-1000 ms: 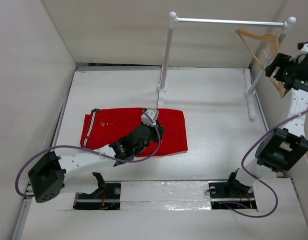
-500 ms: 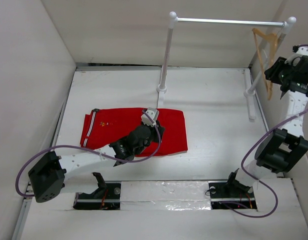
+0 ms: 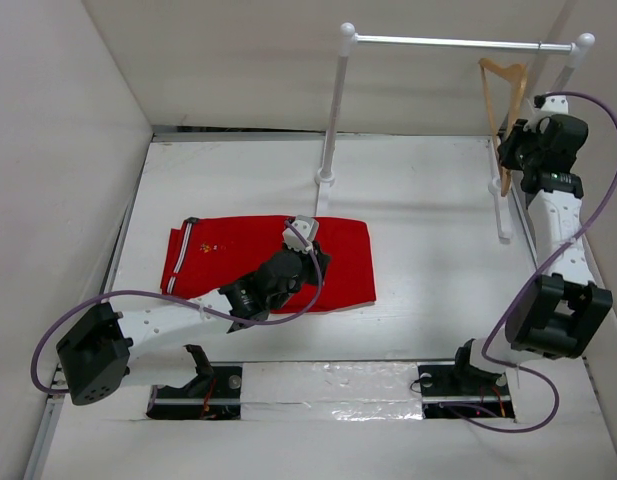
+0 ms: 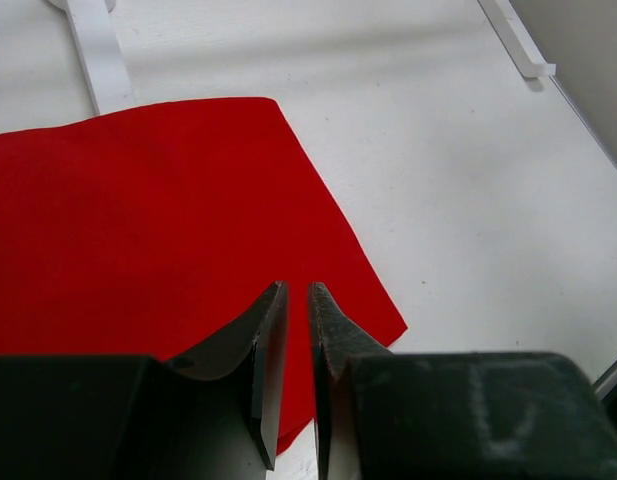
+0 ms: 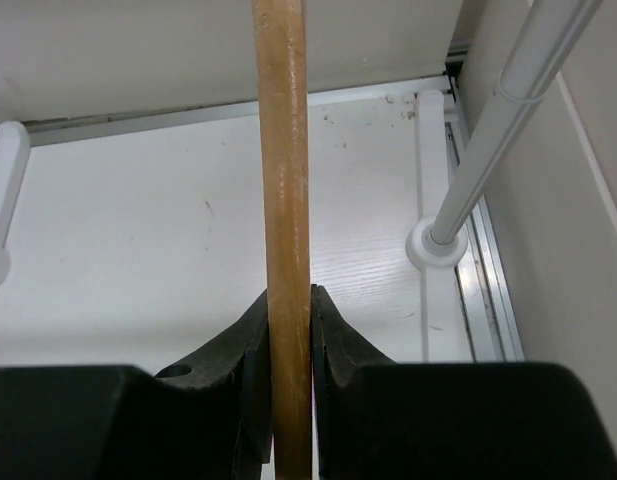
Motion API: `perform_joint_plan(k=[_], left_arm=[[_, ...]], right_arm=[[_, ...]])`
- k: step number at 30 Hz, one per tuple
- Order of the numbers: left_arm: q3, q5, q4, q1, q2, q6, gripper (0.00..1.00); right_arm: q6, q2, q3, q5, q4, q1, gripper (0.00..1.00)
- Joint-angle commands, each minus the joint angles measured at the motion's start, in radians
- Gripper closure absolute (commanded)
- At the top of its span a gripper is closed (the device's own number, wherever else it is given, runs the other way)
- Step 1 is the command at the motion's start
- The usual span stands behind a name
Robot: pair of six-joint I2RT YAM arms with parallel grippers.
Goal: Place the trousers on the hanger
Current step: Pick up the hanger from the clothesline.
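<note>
Trousers point(image 3: 223, 250) lie flat on the table point(image 3: 428, 260), left of centre, striped end to the left. Left gripper point(image 3: 300, 232) sits over their right half. In its wrist view the fingers point(image 4: 270, 340) are almost pressed together, with a thin slit between and nothing visible in it. Hanger point(image 3: 493, 95) is up at the far right, just under the clothes rail point(image 3: 458, 43) near its right post. Right gripper point(image 5: 289, 300) pinches a wooden bar of the hanger between both fingers. We cannot tell whether the hook is on the rail.
</note>
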Motion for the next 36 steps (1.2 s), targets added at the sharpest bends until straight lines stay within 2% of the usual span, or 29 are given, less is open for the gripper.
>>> perform_joint_plan(k=[1,6,9,13,17,20,23,28,31,36], left_arm=[[0.048,0.007,0.036,0.004,-0.001,-0.003,0.88],[0.052,0.010,0.036,0.004,0.011,-0.006,0.85],[0.043,0.014,0.043,0.004,0.005,-0.010,0.80],[0.032,0.024,0.071,0.004,0.002,-0.014,0.66],[0.029,0.041,0.089,0.004,0.008,-0.014,0.57],[0.029,0.044,0.102,0.004,0.017,-0.013,0.56],[0.043,0.042,0.105,0.004,0.031,-0.011,0.55],[0.092,0.103,0.102,0.004,0.054,-0.033,0.55],[0.159,0.140,0.059,-0.005,0.054,-0.056,0.55],[0.297,0.093,-0.006,-0.040,0.060,-0.049,0.55]], right_arm=[[0.015,-0.086,0.013,0.062,0.167,0.015,1.00],[0.080,-0.152,0.002,0.105,0.219,0.061,1.00],[0.101,-0.202,-0.056,0.154,0.279,0.100,1.00],[0.130,-0.274,-0.144,0.272,0.351,0.179,1.00],[0.192,-0.351,-0.231,0.275,0.443,0.180,1.00],[0.213,-0.368,-0.273,0.260,0.488,0.180,1.00],[0.236,-0.377,-0.266,0.249,0.413,0.190,1.00],[0.307,-0.439,-0.484,0.312,0.532,0.270,1.00],[0.315,-0.478,-0.553,0.356,0.563,0.331,1.00],[0.299,-0.543,-0.682,0.413,0.566,0.437,1.00]])
